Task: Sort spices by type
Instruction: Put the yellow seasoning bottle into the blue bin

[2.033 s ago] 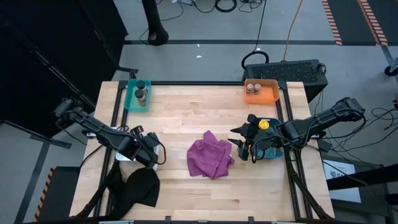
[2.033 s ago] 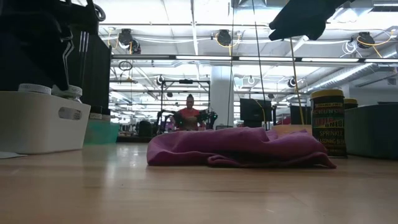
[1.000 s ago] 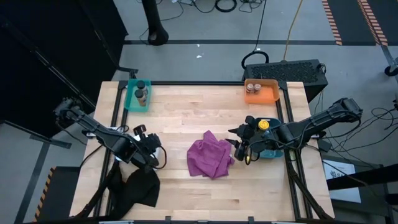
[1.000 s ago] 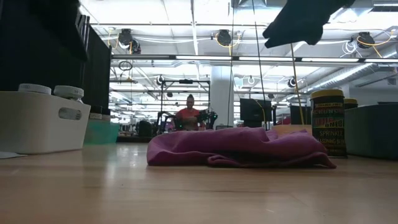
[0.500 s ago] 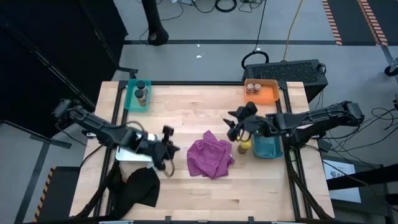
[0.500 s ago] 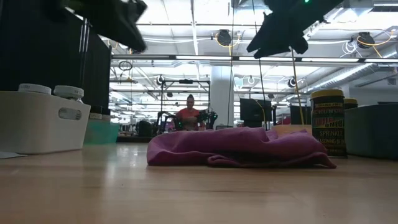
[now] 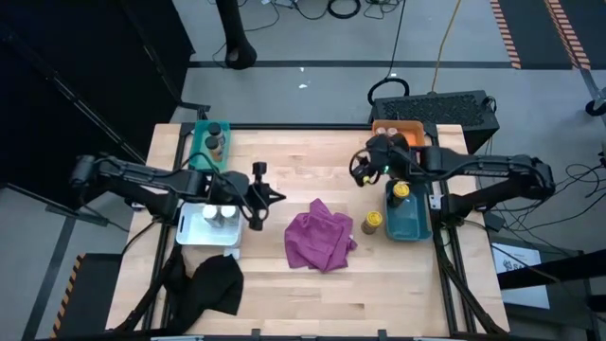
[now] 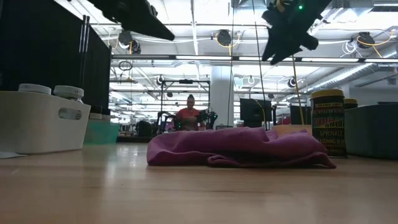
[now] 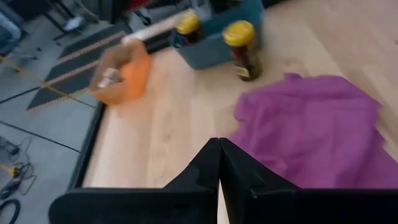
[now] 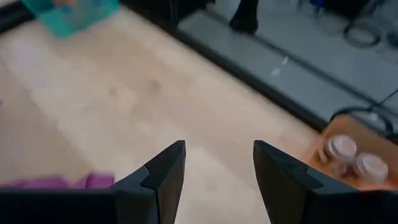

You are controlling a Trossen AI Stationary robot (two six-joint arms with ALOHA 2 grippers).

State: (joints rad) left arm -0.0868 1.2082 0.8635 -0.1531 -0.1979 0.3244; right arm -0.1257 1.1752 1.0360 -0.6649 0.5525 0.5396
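Hovered over worktop (image 7: 284,170): left pincer (image 7: 268,196) closed, empty; right pincer (image 7: 358,172) parted, empty. Left upright lone yellow-lidded jar (image 7: 372,222) beside magenta cloth (image 7: 320,237).

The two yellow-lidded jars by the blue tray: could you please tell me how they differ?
The yellow-lidded jar on the table stands outside the blue tray, beside the magenta cloth; the yellow-lidded jar in the tray stands inside it, farther from the cloth. Both stand upright, held by neither tool.
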